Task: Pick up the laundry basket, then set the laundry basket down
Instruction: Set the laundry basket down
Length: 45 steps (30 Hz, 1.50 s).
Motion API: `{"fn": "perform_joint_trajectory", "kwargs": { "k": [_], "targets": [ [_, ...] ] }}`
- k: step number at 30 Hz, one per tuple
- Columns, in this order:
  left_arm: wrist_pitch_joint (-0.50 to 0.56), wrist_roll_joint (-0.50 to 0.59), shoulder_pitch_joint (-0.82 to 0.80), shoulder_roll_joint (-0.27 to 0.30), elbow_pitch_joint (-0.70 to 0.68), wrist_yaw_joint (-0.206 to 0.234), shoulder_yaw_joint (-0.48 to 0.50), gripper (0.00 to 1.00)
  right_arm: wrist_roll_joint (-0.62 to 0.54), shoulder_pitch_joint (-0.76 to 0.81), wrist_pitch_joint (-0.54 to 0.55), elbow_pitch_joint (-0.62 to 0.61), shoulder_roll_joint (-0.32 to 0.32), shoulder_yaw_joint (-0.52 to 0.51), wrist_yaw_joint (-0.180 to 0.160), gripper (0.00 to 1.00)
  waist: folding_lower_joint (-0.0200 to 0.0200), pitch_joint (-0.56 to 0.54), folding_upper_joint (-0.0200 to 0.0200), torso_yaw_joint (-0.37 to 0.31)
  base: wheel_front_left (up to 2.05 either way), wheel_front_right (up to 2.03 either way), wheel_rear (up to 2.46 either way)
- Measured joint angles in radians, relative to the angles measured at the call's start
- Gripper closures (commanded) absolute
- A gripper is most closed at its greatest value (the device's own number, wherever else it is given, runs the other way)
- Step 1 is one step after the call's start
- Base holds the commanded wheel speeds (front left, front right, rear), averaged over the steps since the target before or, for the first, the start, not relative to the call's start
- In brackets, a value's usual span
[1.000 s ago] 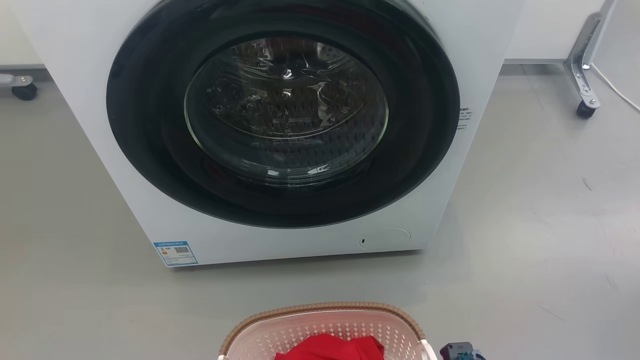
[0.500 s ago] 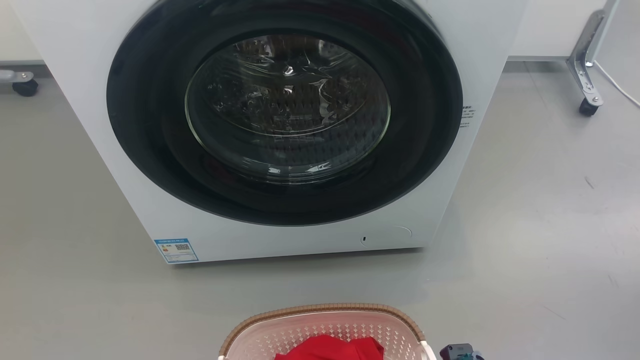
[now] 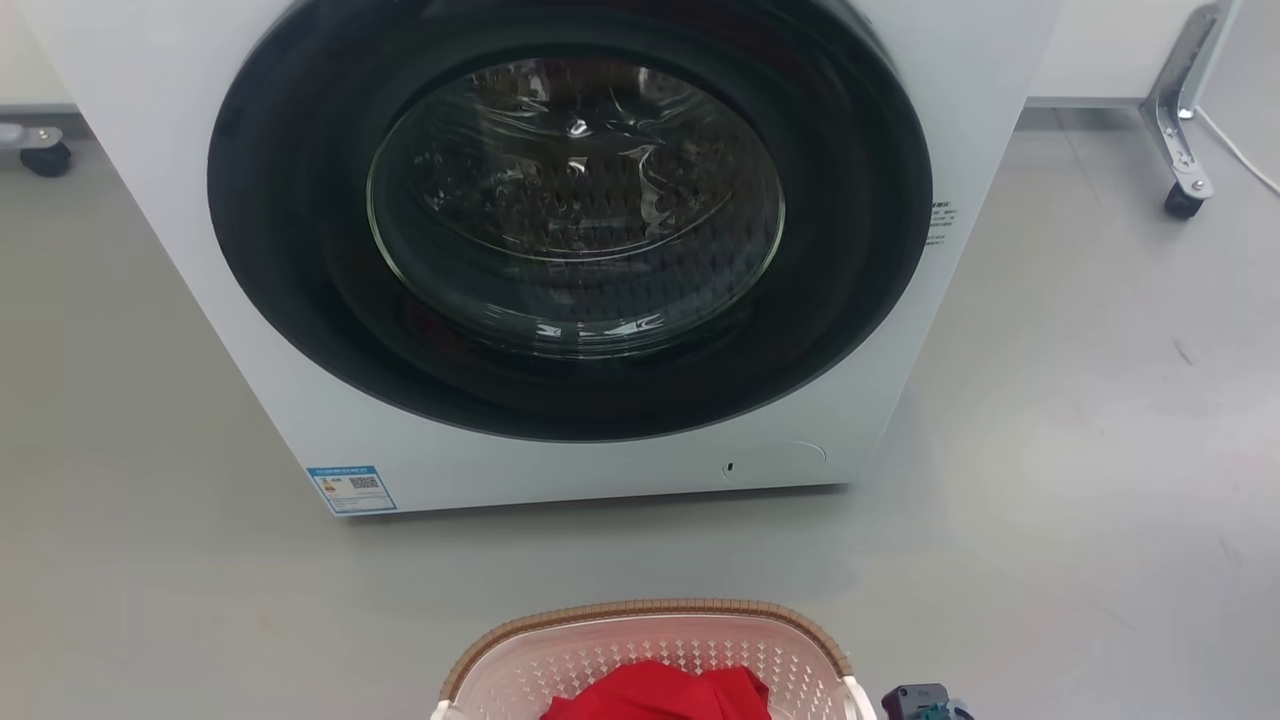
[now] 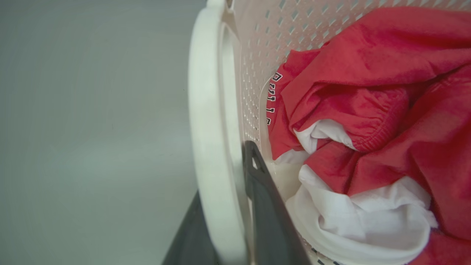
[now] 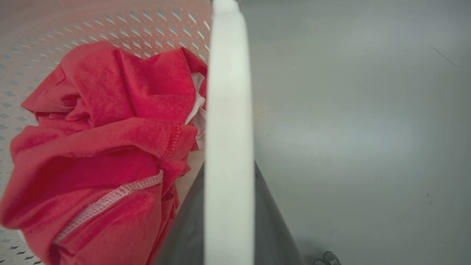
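Laundry basket (image 3: 650, 612), holding red clothing (image 4: 368, 92), lies nearest, before the robot. Left claw (image 4: 224, 173) grips its left handle (image 4: 206, 110), right claw (image 5: 228, 169) its right handle (image 5: 228, 92), one finger each side. Washing machine (image 3: 560, 470) stands beyond on grey floor (image 3: 1050, 500).

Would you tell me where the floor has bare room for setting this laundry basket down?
Bare floor runs between the washing machine and the laundry basket, and wider on both sides, out to the left caster and right caster at the back. The basket itself is crowded with red and white clothes.
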Motion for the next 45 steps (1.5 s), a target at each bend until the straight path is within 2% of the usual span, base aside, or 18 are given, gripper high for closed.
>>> {"fn": "perform_joint_trajectory", "kwargs": {
  "k": [7, 20, 26, 45],
  "targets": [
    [-0.007, 0.0, -0.032, 0.001, -0.003, 0.004, 0.001, 1.0, -0.002, -0.047, -0.008, 0.01, 0.0, 0.017, 0.0, 1.0, 0.0, 0.038, 0.0, 0.002, 0.0, 0.0, 0.0],
    [-0.018, 0.0, -0.213, 0.008, -0.012, 0.01, 0.014, 1.0, -0.008, -0.239, -0.034, 0.035, 0.0, -0.012, 0.0, 1.0, 0.0001, 0.157, 0.0001, 0.008, 0.0, 0.0, 0.0],
    [-0.034, 0.01, -0.303, 0.016, -0.023, 0.015, 0.016, 1.0, -0.019, -0.339, -0.055, 0.051, 0.0, -0.022, 0.0, 1.0, 0.0002, 0.252, 0.0001, 0.016, 0.0, 0.0, 0.0],
    [-0.053, 0.024, -0.463, 0.01, -0.023, 0.017, 0.018, 1.0, -0.06, -0.517, -0.111, 0.135, 0.005, -0.034, 0.003, 1.0, 0.0002, 0.53, 0.0002, 0.052, 0.0, 0.0, 0.0]
  ]
}}
